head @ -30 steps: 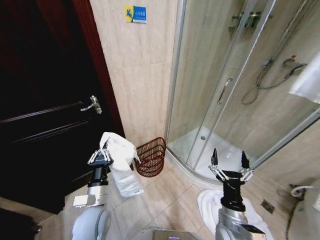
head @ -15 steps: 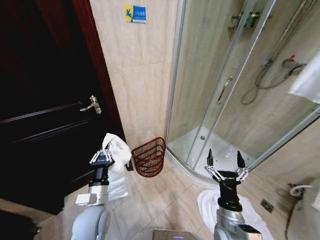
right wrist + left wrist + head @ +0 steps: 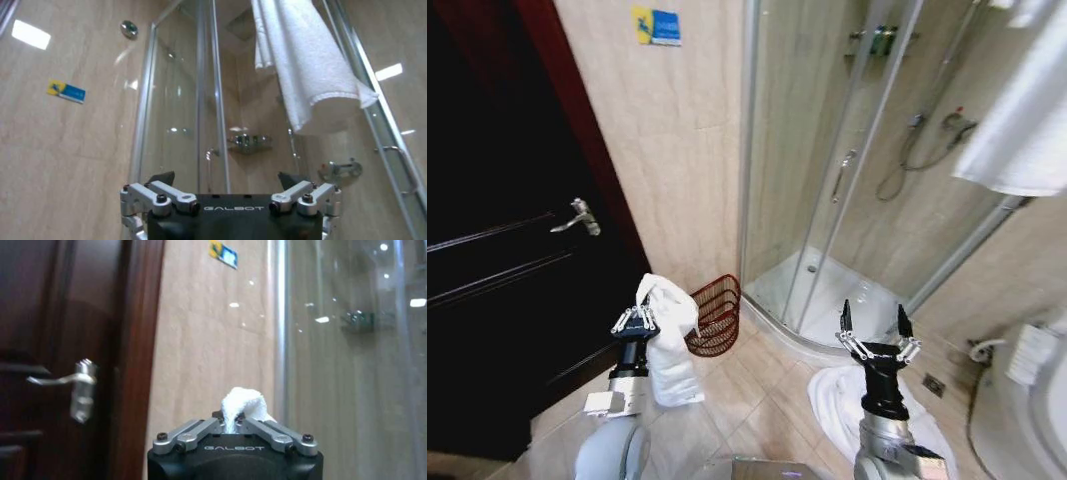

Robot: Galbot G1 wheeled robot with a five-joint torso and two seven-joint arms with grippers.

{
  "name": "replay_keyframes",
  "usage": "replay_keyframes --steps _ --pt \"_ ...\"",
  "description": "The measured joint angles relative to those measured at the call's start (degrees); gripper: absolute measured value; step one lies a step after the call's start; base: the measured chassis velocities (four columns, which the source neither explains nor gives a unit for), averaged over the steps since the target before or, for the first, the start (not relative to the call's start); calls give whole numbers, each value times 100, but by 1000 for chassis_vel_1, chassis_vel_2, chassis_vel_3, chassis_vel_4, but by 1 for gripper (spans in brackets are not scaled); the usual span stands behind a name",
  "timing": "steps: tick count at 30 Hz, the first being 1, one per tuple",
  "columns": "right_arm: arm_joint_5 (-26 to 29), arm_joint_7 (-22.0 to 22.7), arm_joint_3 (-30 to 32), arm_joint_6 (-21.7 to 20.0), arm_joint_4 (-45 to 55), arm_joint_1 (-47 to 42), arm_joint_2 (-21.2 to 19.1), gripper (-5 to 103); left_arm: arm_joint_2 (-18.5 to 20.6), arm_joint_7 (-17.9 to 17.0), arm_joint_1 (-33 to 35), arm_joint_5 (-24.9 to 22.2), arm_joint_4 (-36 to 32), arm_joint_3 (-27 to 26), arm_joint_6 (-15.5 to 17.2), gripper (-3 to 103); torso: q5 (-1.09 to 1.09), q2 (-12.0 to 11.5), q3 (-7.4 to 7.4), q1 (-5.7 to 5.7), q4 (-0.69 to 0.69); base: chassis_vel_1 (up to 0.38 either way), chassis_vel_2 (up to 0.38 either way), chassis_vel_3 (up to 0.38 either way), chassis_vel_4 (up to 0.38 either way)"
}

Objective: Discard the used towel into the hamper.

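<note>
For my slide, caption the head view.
Left gripper holds the white towel beside the red-brown wire hamper; right gripper open.

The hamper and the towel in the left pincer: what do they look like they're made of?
The hamper looks like thin metal wire with a dark red-brown coating: open weave, the floor showing through the gaps. It could be coated rattan; I can't rule that out. The towel, held in the left pincer, looks like white terry cotton: soft folds, a matte, slightly fuzzy surface, hanging limp below the grip.

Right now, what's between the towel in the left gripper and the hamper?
Nothing in the head view: the towel, shut in the left gripper, hangs just beside the hamper, with only floor tile below.
</note>
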Motion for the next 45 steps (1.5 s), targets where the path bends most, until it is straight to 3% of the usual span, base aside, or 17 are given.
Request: replay_keyframes --steps 2,9,15,30,42,45 --pt "-48 0 -29 20 -47 -12 0 100 61 1 -65 -34 101 -22 12 1 0 0 0 0 1 -52 -65 -54 -55" --pt "-268 -93 -21 119 -284 -296 -1 100 1038 122 -819 -696 895 -183 137 1 -2 0 0 0 1 -3 -4 -8 -2" --pt "-246 -147 44 119 -441 -326 0 100 1271 249 -1128 -1123 1254 -199 93 1 -1 0 0 0 3 0 0 0 0" --pt "-401 -350 -140 964 -1393 -714 -1 100 2133 308 -2125 -2569 1846 514 510 1 -1 0 0 0 2 0 0 0 0" --pt "-495 -158 -231 809 -918 -771 0 100 2281 264 -2855 -3032 2246 989 564 1 0 0 0 0 2 0 0 0 0" --pt "-523 -95 -220 656 -663 -770 0 100 2327 185 -3375 -3163 2625 1256 579 1 0 0 0 1 2 0 0 0 0"
